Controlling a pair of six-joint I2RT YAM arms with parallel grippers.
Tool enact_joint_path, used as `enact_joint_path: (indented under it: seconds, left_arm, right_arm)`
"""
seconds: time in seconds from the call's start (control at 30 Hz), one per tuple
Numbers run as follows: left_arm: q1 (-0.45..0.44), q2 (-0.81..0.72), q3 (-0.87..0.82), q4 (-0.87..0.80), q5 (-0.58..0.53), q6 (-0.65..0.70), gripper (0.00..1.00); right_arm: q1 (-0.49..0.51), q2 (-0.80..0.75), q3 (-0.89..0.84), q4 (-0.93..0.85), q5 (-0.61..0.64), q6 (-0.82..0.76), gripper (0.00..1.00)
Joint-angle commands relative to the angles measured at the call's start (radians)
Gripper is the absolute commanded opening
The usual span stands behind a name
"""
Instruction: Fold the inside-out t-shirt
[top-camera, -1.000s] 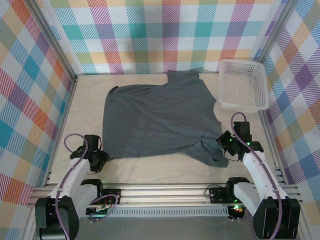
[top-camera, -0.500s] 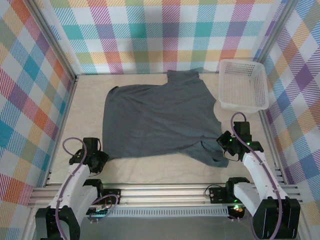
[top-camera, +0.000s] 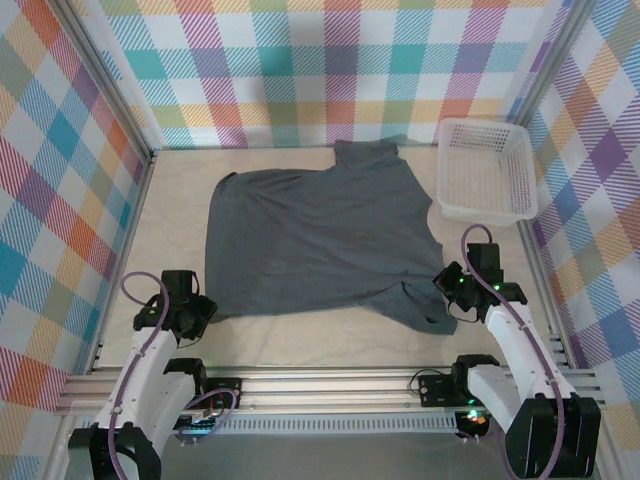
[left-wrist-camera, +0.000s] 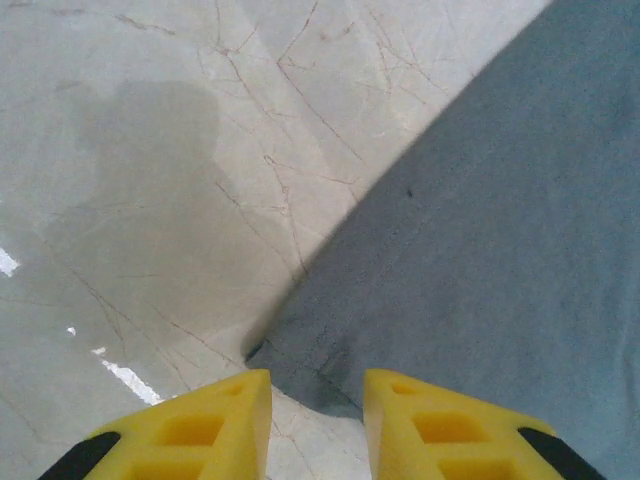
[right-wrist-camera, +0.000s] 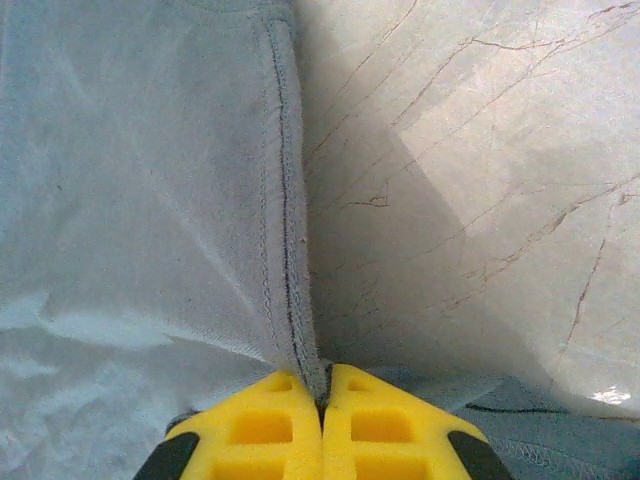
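The left gripper (left-wrist-camera: 315, 388) stands with jaws apart over a hem corner of the inside-out t-shirt (top-camera: 320, 235), at 7 o'clock of the garment. The right gripper (right-wrist-camera: 322, 388) is clamped on a stitched seam at 4 o'clock. The garment lies spread on the table (top-camera: 175, 190), with the white basket (top-camera: 487, 213) just beside it at 2 o'clock.

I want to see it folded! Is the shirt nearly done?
Not yet. The t-shirt lies spread out on the table, no fold made. The right fingers are pinched shut on a seam at its near edge; the left fingers are open by its near left corner. All folding is left.
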Motion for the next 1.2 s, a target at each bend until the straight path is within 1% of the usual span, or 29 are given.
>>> enact_joint_path:
  seconds: [0.0,0.13,0.2,0.27,0.47,0.6,0.7,0.77,0.8,0.9,0.97,1.1,1.17]
  left_arm:
    - [-0.001,0.018,-0.006,-0.019,0.008,0.000,0.31]
    - [-0.002,0.078,-0.027,0.064,0.033,-0.014,0.34]
    - [-0.001,0.110,-0.026,0.093,0.043,-0.011,0.34]
    - [-0.001,0.134,-0.023,0.123,0.049,-0.005,0.31]
    - [0.000,0.181,-0.028,0.140,0.020,0.014,0.31]
    - [0.000,0.206,-0.031,0.139,0.016,0.011,0.35]
    - [0.000,0.208,-0.033,0.136,0.007,0.007,0.35]
    - [0.000,0.215,-0.036,0.148,0.012,0.006,0.29]
    - [0.000,0.223,-0.036,0.157,0.014,0.004,0.24]
    - [0.001,0.243,-0.023,0.151,0.016,0.005,0.02]
    - [0.005,0.231,0.004,0.102,-0.008,0.020,0.00]
    - [0.031,0.144,0.047,-0.069,-0.130,0.061,0.00]
    - [0.043,0.105,0.038,-0.102,-0.135,0.075,0.00]
  right_arm:
    - [-0.001,-0.006,0.019,-0.018,0.005,-0.012,0.01]
    - [-0.001,-0.006,0.030,-0.026,0.011,-0.022,0.01]
    - [-0.001,-0.007,0.035,-0.028,0.011,-0.026,0.01]
    - [-0.001,-0.006,0.036,-0.030,0.013,-0.026,0.01]
    - [-0.001,-0.014,0.033,-0.033,0.010,-0.018,0.01]
    - [-0.001,-0.013,0.036,-0.037,0.011,-0.021,0.01]
    - [-0.001,-0.012,0.037,-0.038,0.012,-0.020,0.01]
    - [-0.001,-0.011,0.035,-0.035,0.007,-0.016,0.01]
    - [-0.001,-0.011,0.035,-0.035,0.007,-0.015,0.01]
    - [0.000,-0.012,0.034,-0.042,0.008,-0.007,0.01]
    - [0.000,-0.021,0.037,-0.068,0.030,0.001,0.00]
    - [-0.001,-0.067,0.011,-0.175,0.129,0.053,0.00]
    - [0.000,-0.085,-0.019,-0.180,0.123,0.060,0.00]
